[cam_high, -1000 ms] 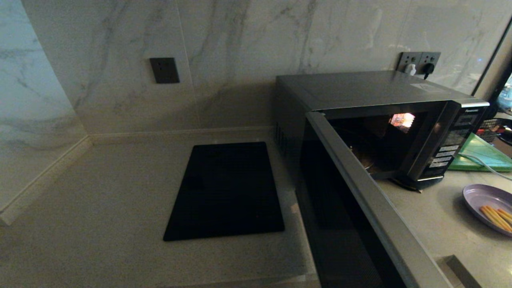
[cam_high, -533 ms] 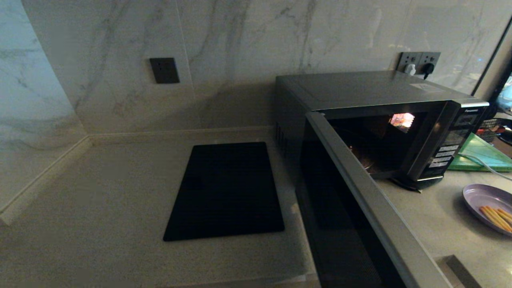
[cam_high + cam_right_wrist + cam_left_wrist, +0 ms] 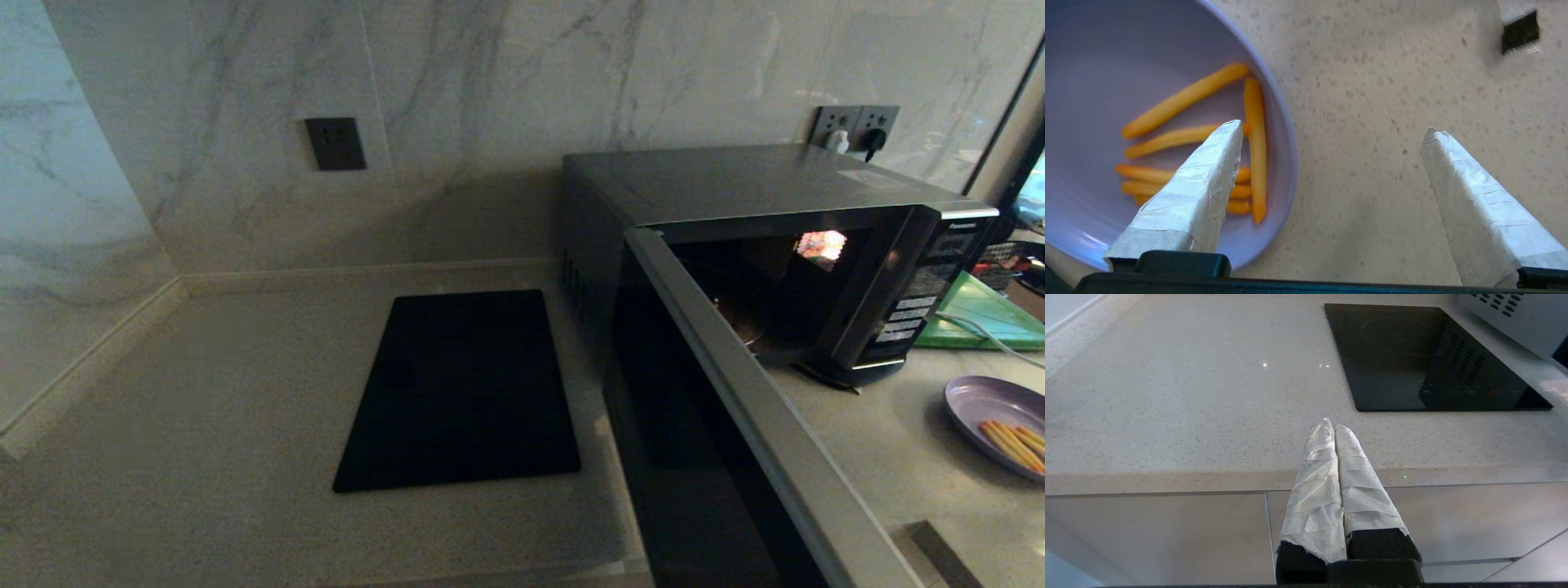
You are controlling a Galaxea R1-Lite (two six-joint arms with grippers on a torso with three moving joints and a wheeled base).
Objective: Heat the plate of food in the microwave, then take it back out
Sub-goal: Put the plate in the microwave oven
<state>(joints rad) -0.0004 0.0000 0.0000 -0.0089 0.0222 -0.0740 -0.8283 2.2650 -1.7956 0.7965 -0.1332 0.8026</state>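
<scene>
- Now the right claw (image 3: 1331, 134), spread wide, straddles the rim of the plate of food (image 3: 1106, 61) on the table (image 3: 1372, 102).
- Microwave (image 3: 735, 180) door stays open; grasping comes next.
- Left claw (image 3: 1334, 428) rests pressed together.

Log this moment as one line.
microwave: door open, empty | plate: on counter | right gripper: open over plate rim | left gripper: shut, parked

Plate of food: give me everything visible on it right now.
The plate of food is a small, round, shallow lavender dish, smooth and glossy, lying flat on the speckled countertop to the right of the open microwave. Thin orange-yellow sticks lie loosely across it. The right end effector hangs open above its rim, one finger over the food, one over bare counter; no contact shows.
</scene>
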